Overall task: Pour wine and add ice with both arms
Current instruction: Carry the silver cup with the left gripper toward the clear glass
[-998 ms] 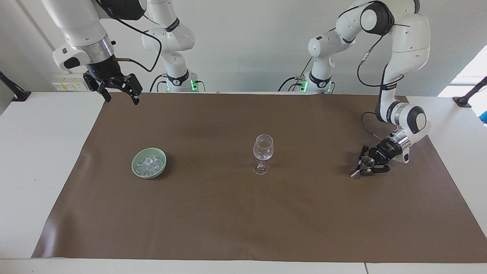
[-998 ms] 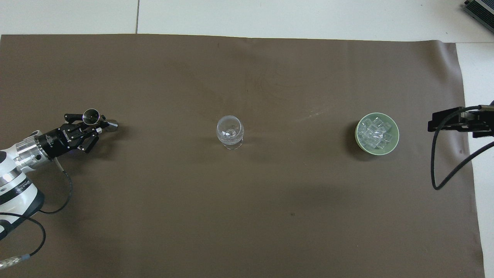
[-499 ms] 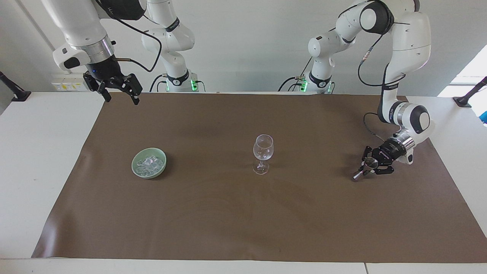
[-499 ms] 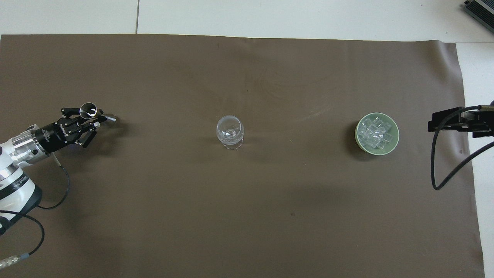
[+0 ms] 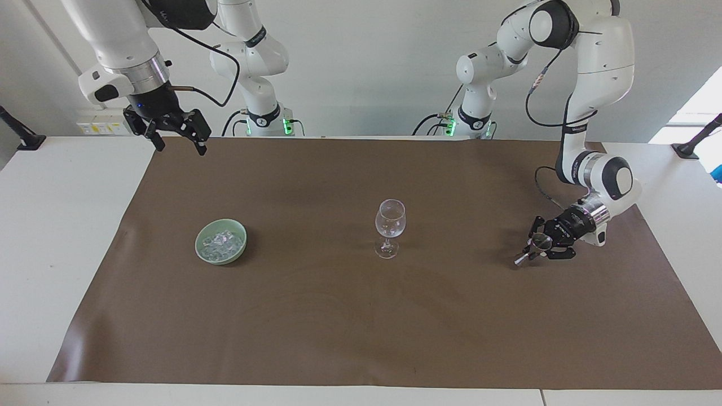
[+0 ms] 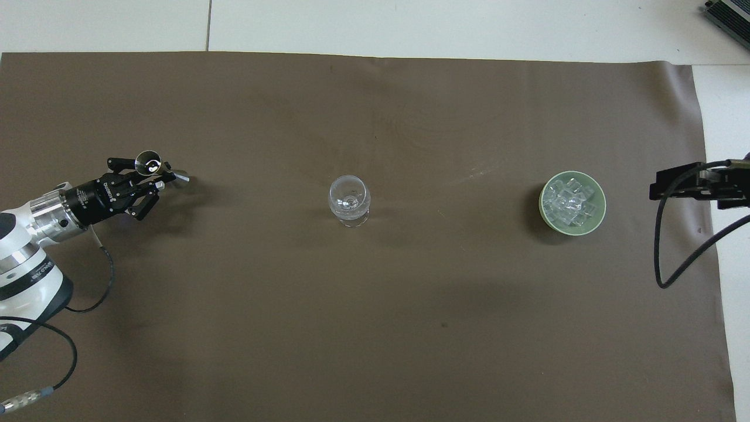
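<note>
Brown mat [image 5: 361,316] covers the table top, seen in both views

Wine glass [image 5: 390,228] stands upright at the centre of the facing view, on the mat; it appears empty. In the overhead view the glass [image 6: 349,201] sits at mid-frame

Green bowl [image 5: 221,241] sits at the left of centre in the facing view, well apart from the glass; in the overhead view the bowl [image 6: 572,203] lies at the right. The ice [image 5: 221,243] is heaped inside the bowl, cubes visible from above [image 6: 569,201]

Left gripper [image 5: 536,250] is low at the right of the facing view, tilted sideways just above the mat. Its fingertips are closed on a small metal measuring cup [image 5: 542,241] with a second cup end that points toward the glass. In the overhead view this gripper [image 6: 153,179] is at the middle left of the frame, the cup [image 6: 148,162] open end up

Right gripper [image 5: 179,142] hangs raised at the upper left of the facing view, over the mat's edge, fingers spread wide, holding nothing. The right arm waits
</note>
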Tool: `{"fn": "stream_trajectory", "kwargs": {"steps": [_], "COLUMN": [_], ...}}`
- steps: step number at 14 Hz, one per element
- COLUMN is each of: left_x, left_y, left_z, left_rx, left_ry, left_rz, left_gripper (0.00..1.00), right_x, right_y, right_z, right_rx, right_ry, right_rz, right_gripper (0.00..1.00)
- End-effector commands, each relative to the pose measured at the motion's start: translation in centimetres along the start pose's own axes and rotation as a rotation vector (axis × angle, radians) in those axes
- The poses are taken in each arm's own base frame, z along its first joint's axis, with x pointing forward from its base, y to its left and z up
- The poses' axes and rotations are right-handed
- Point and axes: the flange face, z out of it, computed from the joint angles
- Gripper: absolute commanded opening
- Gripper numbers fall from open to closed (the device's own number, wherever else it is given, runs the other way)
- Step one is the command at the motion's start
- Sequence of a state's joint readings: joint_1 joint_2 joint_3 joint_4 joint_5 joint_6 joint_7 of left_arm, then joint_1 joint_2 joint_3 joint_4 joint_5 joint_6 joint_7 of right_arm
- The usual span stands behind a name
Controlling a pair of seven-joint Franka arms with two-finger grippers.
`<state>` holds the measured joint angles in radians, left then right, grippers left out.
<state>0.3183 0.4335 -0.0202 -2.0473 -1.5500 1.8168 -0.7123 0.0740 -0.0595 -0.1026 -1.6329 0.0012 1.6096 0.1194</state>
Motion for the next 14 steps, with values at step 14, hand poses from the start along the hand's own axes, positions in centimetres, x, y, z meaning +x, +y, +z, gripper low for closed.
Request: {"fn": "stream_trajectory", "kwargs": {"steps": [14], "left_x": [-6.6], "left_y": [-1.4], "left_z": [7.6], "left_rx": [0.019], "left_ry": [0.044], "left_rz": [-0.037], "left_gripper": [0.0], "right_x": [-0.8], "right_y": [0.2], "right_z": [-0.1], "right_rx": [0.028], "right_ry": [-0.005], "right_rz": [-0.015], "right_gripper": [1.0]}}
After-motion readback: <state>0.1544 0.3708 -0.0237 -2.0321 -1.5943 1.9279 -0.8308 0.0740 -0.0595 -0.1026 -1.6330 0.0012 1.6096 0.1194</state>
